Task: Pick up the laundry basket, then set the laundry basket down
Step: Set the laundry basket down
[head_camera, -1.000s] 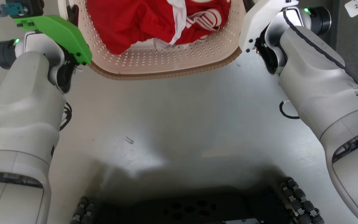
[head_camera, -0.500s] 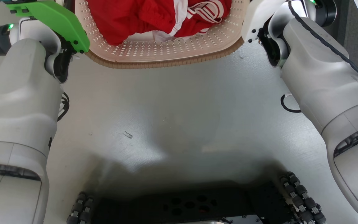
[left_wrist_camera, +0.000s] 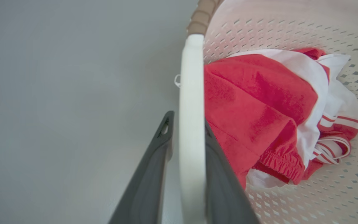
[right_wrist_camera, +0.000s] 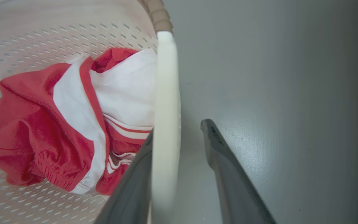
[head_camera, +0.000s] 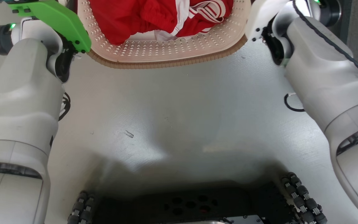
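At twelve o'clock in the head view: we found the laundry basket (head_camera: 166, 51) cut off by the top edge, its brown rim (head_camera: 166, 64) curving toward six o'clock and red and white clothes (head_camera: 154, 15) heaped inside.
Left side: our left gripper (left_wrist_camera: 187, 119) was opening around the left handle (left_wrist_camera: 191, 77), its left finger standing apart from the white loop.
Right side: our right gripper (right_wrist_camera: 179, 129) stood released around the right handle (right_wrist_camera: 166, 93). The finger at nine o'clock touched the loop, and the finger at three o'clock stood apart from it, with grey floor (right_wrist_camera: 259, 93) showing in the gap.
Arms: our forearms flanked the basket at ten and two o'clock in the head view.
Basket height: we could not tell whether its bottom rested on the floor or hung just above it.
Done: both grippers were placed at the handles, and their hold was being released.
Left to do: we judged that neither side was secured. This fitted a set-down being let go.
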